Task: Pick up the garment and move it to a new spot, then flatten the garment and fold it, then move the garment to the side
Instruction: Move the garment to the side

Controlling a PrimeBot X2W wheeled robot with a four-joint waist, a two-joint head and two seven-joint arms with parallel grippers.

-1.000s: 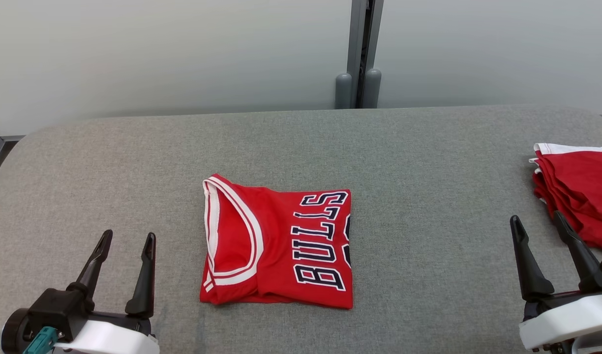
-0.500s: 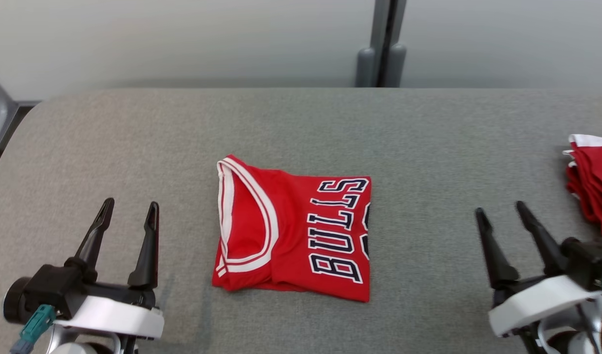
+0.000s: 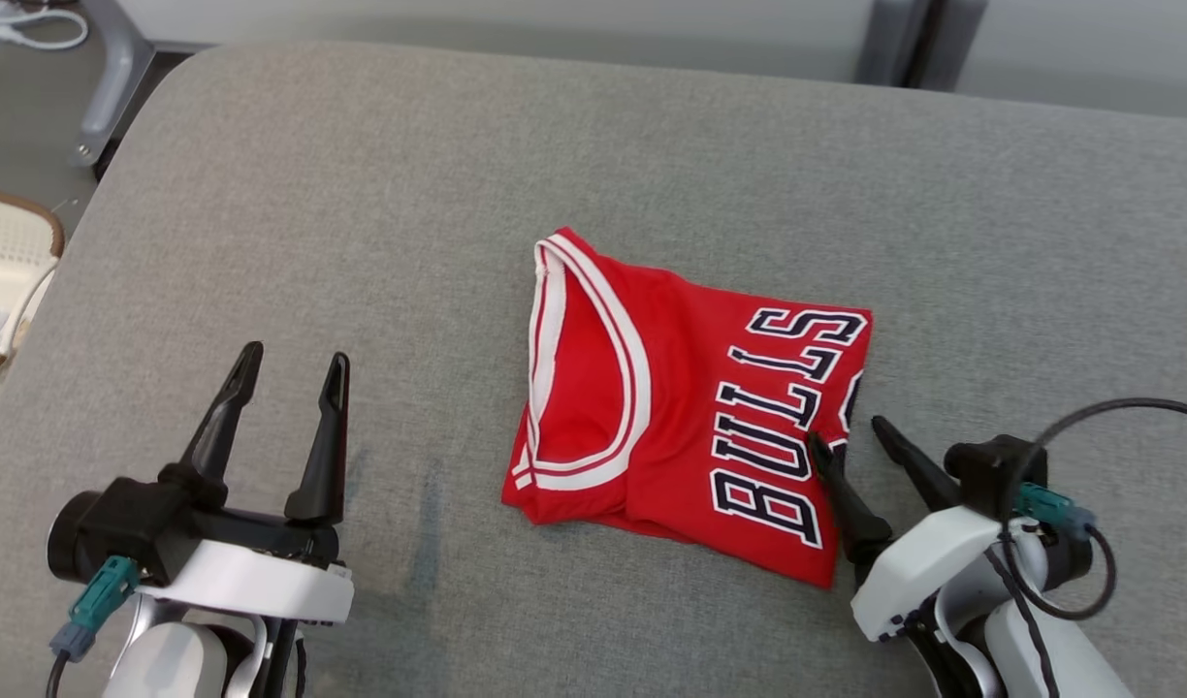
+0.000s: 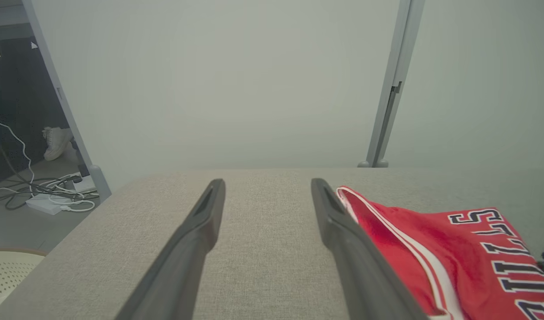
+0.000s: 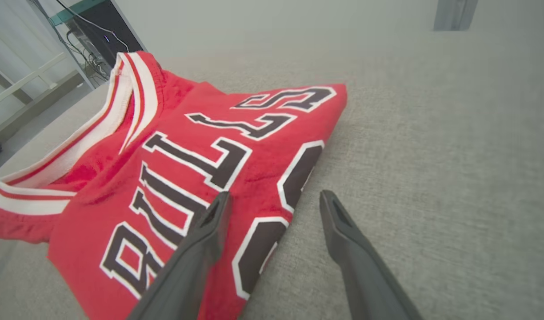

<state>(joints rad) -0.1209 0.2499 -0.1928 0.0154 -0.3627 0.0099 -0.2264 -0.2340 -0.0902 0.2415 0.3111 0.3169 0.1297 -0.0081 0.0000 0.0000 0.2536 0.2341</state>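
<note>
Folded red jersey (image 3: pixel 686 427) on grey table (image 3: pixel 361 194), right gripper (image 3: pixel 850 431) agape straddling its right edge, left gripper (image 3: pixel 293 364) agape, empty, well apart

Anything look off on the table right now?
Nothing spilled or damaged. The folded jersey lies flat on the table, with only its near collar-side corner slightly bunched. The right gripper, jaws open, straddles the jersey's number-side edge.

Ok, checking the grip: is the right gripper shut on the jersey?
No, the right gripper stands open, one finger over the red Bulls jersey by its edge.
</note>
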